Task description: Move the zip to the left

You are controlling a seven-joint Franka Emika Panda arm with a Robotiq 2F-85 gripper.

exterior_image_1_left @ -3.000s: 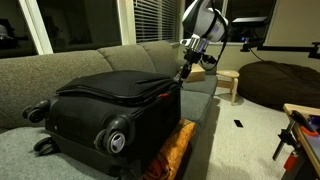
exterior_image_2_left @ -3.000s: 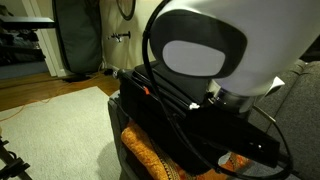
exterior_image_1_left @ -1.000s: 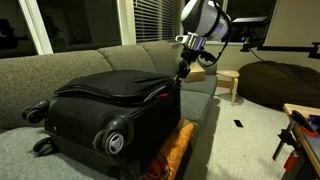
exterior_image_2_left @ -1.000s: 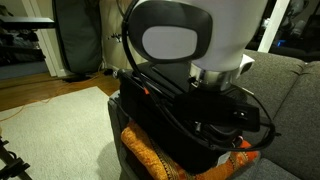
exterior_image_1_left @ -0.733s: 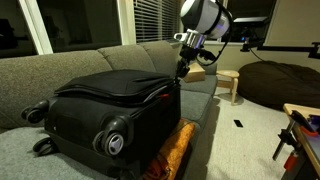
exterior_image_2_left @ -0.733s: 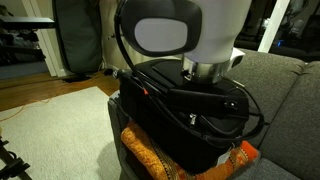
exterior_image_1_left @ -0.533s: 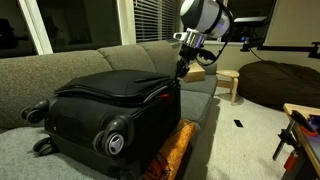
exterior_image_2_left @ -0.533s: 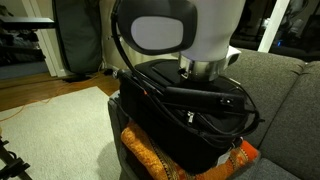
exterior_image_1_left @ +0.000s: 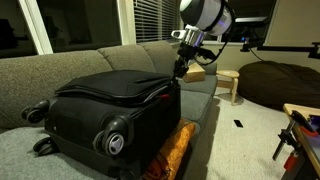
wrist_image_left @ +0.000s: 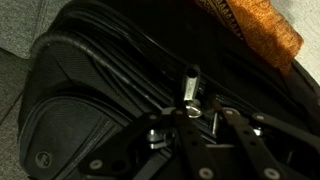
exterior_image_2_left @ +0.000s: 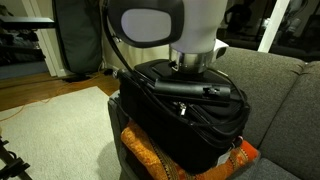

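A big black fabric suitcase lies flat on a grey couch, also seen in the other exterior view. Its zip track runs round the lid seam. In the wrist view a small silver zip pull stands up from the dark track on the suitcase. My gripper comes in from below with its fingers closed round the base of the pull. In an exterior view the gripper sits at the suitcase's far right corner. The black camera housing on the wrist hides the gripper's fingers in the other.
An orange patterned cushion is wedged under the suitcase's front corner, also in the wrist view. Grey-hubbed wheels face the camera. The couch back rises behind. A wooden stool and a dark beanbag stand to the right.
The arm's wrist has swung along the suitcase edge, its white body shifting left in one exterior view. The gripper stays at the suitcase's corner seam.
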